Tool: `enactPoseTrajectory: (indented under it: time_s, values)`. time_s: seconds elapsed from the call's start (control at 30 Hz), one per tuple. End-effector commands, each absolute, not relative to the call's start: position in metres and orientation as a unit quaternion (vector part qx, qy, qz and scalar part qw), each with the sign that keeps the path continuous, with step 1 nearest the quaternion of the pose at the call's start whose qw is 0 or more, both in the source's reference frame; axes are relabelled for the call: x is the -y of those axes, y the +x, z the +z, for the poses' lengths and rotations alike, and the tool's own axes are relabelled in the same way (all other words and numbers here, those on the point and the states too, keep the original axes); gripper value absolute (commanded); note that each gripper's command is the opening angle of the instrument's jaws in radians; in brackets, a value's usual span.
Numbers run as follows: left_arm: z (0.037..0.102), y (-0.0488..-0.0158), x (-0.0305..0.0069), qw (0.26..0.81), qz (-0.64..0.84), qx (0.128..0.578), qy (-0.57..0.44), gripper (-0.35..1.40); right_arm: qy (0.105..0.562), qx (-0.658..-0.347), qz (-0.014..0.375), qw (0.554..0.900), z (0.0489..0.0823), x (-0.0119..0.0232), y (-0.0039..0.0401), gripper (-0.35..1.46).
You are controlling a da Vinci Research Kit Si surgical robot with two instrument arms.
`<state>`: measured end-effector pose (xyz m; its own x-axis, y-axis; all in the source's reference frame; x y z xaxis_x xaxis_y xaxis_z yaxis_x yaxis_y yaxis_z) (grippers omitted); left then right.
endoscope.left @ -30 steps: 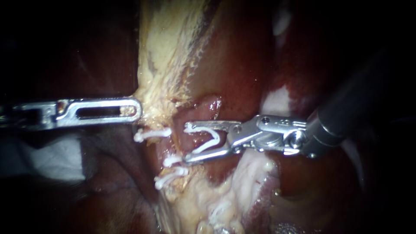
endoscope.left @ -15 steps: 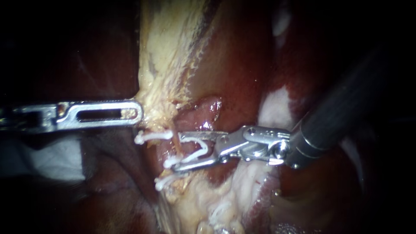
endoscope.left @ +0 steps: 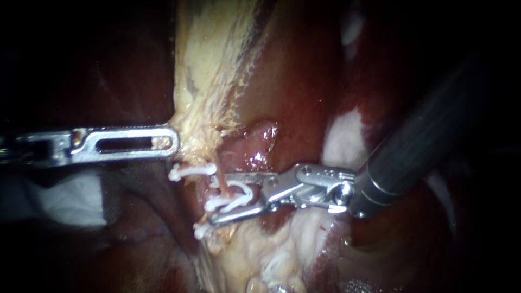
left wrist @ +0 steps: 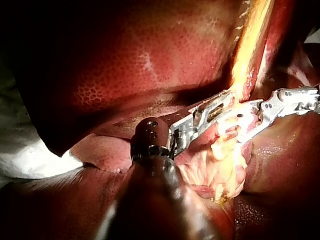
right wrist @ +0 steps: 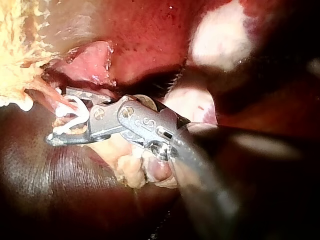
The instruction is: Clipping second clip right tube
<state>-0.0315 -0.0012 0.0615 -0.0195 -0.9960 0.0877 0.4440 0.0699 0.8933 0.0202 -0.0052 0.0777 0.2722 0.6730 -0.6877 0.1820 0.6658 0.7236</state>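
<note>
At the frame's mid-left, my left instrument (endoscope.left: 169, 140), a slotted silver pincer on a thin shaft, is clamped on the edge of the pale yellow fatty tissue (endoscope.left: 201, 81), drawing it leftward; just right of its tip and lower, small white seated clips (endoscope.left: 190, 170) cross the strands; at centre, the thin pinkish-tan tube (endoscope.left: 221, 182) runs down between the arms of the curved white clip (endoscope.left: 241, 195); that clip sits held in the half-narrowed pincer of my right instrument (endoscope.left: 218, 198), whose dark shaft enters from the upper right across the dark red liver (endoscope.left: 304, 81); to do this well, I judge the tube should lie wholly inside the clip, square across, clear of the seated clips, both tips showing beyond it; then squeeze steadily until it locks.
</note>
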Motion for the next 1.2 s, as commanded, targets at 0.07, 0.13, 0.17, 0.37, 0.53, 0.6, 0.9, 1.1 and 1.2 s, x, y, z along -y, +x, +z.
enactPoseTrajectory:
  time_s: [0.07,0.13,0.17,0.37,0.53,0.6,0.9,1.1,1.2]
  values:
    - [0.0615,-0.0315,0.0012,0.611,-0.590,0.403,0.343,-0.35,0.377,-0.582,0.174,0.699,0.0772,0.0054,0.0203,0.58]
    - [0.0615,-0.0315,0.0012,0.611,-0.590,0.403,0.343,-0.35,0.382,-0.585,0.172,0.695,0.0769,0.0057,0.0205,0.58]
    - [0.0615,-0.0315,0.0012,0.611,-0.590,0.403,0.343,-0.35,0.385,-0.585,0.168,0.694,0.0768,0.0058,0.0206,0.58]
    - [0.0615,-0.0315,0.0012,0.611,-0.590,0.403,0.343,-0.35,0.395,-0.591,0.165,0.683,0.0764,0.0062,0.0208,0.58]
    - [0.0616,-0.0316,0.0012,0.611,-0.590,0.403,0.342,-0.35,0.399,-0.591,0.165,0.681,0.0763,0.0062,0.0212,0.56]
    - [0.0616,-0.0316,0.0013,0.611,-0.590,0.403,0.342,-0.35,0.399,-0.591,0.164,0.681,0.0763,0.0062,0.0214,0.55]
    - [0.0617,-0.0318,0.0013,0.611,-0.590,0.403,0.342,-0.35,0.391,-0.589,0.177,0.685,0.0766,0.0059,0.0223,0.51]
    - [0.0617,-0.0318,0.0013,0.611,-0.590,0.403,0.342,-0.35,0.388,-0.589,0.180,0.686,0.0768,0.0057,0.0225,0.48]
    - [0.0617,-0.0318,0.0013,0.611,-0.590,0.403,0.342,-0.35,0.386,-0.586,0.181,0.689,0.0768,0.0058,0.0224,0.42]
